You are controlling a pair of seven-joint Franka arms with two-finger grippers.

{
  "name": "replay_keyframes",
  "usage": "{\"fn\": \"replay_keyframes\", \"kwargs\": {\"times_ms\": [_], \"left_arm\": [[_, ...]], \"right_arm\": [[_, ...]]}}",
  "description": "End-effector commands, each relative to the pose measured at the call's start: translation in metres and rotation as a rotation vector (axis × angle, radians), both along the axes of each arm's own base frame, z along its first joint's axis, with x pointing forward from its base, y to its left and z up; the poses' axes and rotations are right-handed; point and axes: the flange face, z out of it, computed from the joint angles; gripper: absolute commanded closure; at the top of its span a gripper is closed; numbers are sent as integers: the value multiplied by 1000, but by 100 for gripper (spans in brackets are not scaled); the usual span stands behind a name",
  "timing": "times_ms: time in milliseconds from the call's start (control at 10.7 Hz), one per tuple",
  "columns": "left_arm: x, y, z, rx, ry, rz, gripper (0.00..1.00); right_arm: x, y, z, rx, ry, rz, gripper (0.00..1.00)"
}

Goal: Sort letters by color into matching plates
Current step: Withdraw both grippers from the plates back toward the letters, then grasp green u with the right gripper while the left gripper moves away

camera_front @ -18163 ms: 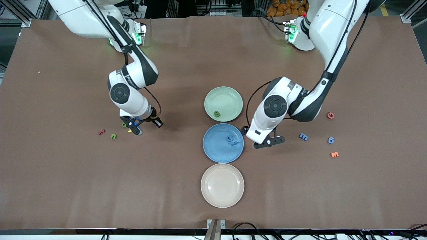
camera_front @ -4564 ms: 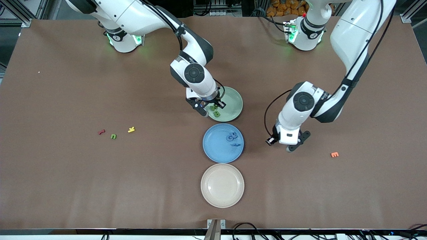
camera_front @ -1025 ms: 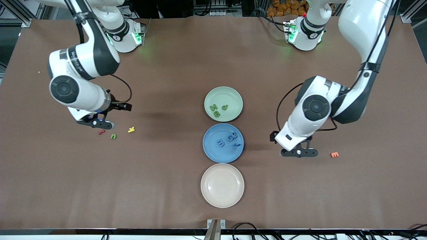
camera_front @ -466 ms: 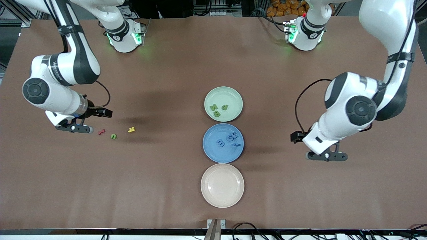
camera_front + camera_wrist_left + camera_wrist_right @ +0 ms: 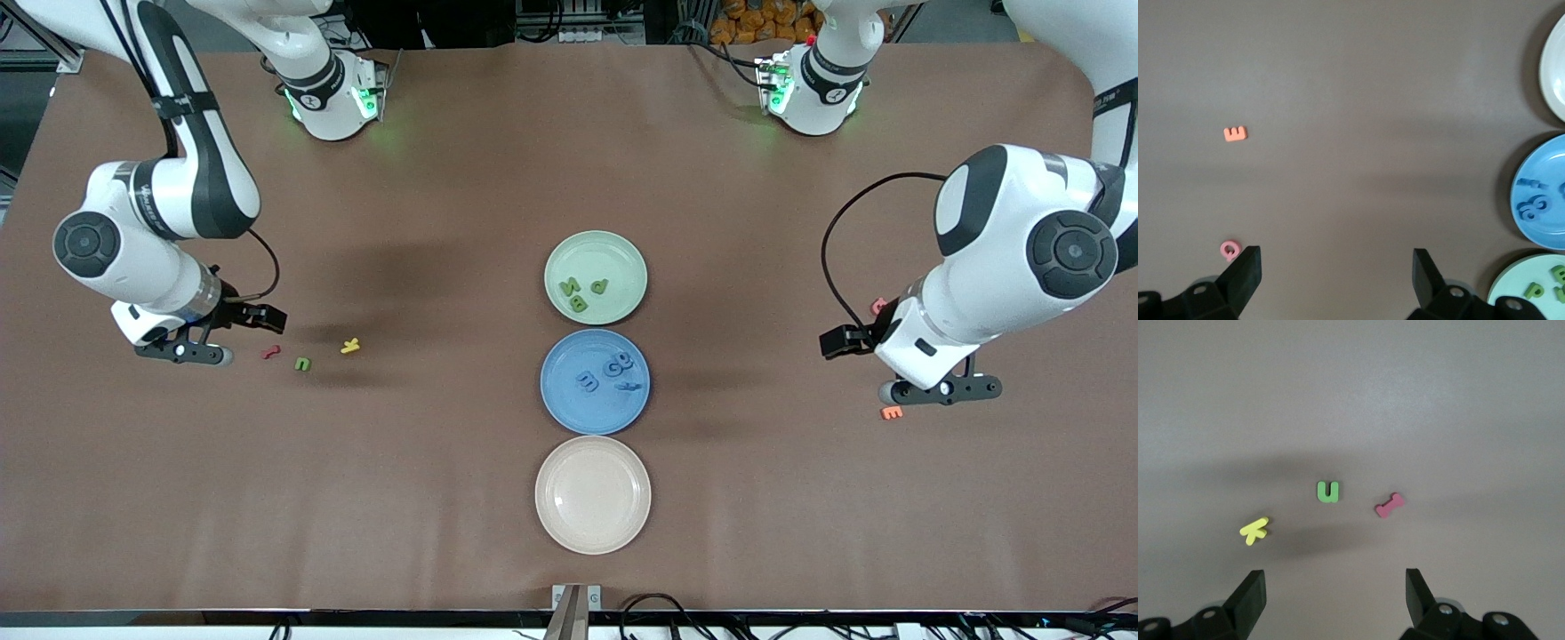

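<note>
The mint green plate (image 5: pixel 605 253) holds three dark green letters (image 5: pixel 578 291). Beside it, nearer the front camera, the blue plate (image 5: pixel 578 409) holds several blue letters (image 5: pixel 613 369). One green letter (image 5: pixel 303 364) (image 5: pixel 1328 491) lies loose on the table toward the right arm's end. My right gripper (image 5: pixel 182 351) (image 5: pixel 1335 590) hangs open and empty over bare table just past the red letter (image 5: pixel 270 353). My left gripper (image 5: pixel 942 388) (image 5: pixel 1336 267) is open and empty over the table beside the orange E (image 5: pixel 891 412).
A cream plate (image 5: pixel 593 494) sits nearest the front camera. A yellow letter (image 5: pixel 350 346) (image 5: pixel 1255 530) and the red letter (image 5: pixel 1389 505) flank the green one. The orange E (image 5: pixel 1235 134) and a pink letter (image 5: pixel 1231 250) lie toward the left arm's end.
The left gripper has swung away from the plates toward its own end of the table, to beside the orange E. The right gripper moved out past the red letter, then slowed.
</note>
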Motion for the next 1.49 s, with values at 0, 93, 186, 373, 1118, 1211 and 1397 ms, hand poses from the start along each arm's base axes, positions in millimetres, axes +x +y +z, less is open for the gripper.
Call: {"fn": "replay_keyframes", "kwargs": {"times_ms": [0,93,186,373,1118,1211,1397], "left_arm": [[-28,3,1,7,26,30,0],[-37,9,3,0,28,50,0],[-44,15,2,-14,19,67,0],[-51,7,7,-11,6,57,0],[-85,12,30,40,-18,28,0],[-83,18,33,35,-23,32,0],[-74,22,53,14,-61,43,0]], "right_arm": [[0,4,-28,3,-39,22,14],[-3,4,-38,6,-64,25,16],[-2,4,-44,8,-68,25,17],[1,5,-63,13,-81,15,20],[6,3,-104,23,-119,9,31],[6,1,-105,21,-118,7,32],[5,0,-114,16,-113,2,35]]}}
